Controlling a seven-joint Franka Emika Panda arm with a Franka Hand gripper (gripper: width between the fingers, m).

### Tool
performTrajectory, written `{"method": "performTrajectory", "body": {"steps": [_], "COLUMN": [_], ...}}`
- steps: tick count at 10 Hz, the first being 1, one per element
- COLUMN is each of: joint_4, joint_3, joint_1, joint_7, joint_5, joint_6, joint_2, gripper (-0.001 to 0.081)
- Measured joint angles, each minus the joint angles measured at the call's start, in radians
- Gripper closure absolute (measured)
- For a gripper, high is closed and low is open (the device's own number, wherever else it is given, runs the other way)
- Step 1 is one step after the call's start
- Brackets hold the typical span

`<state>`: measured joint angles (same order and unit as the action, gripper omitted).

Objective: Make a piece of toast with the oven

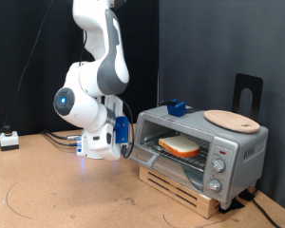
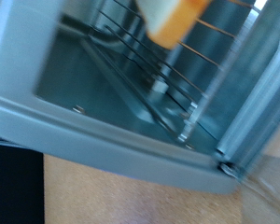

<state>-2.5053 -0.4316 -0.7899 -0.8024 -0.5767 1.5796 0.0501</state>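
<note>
The silver-grey oven (image 1: 233, 147) stands on a wooden pallet at the exterior view's right. The piece of toast (image 1: 180, 145) lies on the wire rack inside it, pale face up with an orange-tan crust. The door looks lowered at the front. My gripper (image 1: 126, 136) hangs just off the oven's left front corner, at door height, with nothing seen in it. The wrist view looks closely into the oven: grey frame (image 2: 112, 140), wire rack (image 2: 168, 65) and the toast's orange edge (image 2: 173, 19). My fingers do not show there.
A round light-wood board (image 1: 231, 120) and a small blue object (image 1: 177, 107) lie on the oven's top. A black stand (image 1: 247, 95) rises behind it. A white box (image 1: 8, 140) with cables sits at the far left of the brown table.
</note>
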Motion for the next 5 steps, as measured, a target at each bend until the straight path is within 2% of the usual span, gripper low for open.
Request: {"method": "performTrajectory", "body": {"steps": [3, 5], "joint_4": [-0.043, -0.077], "joint_3": [-0.018, -0.043], "joint_1": [0.019, 0.048], "joint_7": [0.000, -0.001], "joint_5": [-0.056, -0.087], "joint_6": [-0.041, -0.044], "joint_2": [0.100, 0.160], "gripper": [-0.0004, -0.0004]}}
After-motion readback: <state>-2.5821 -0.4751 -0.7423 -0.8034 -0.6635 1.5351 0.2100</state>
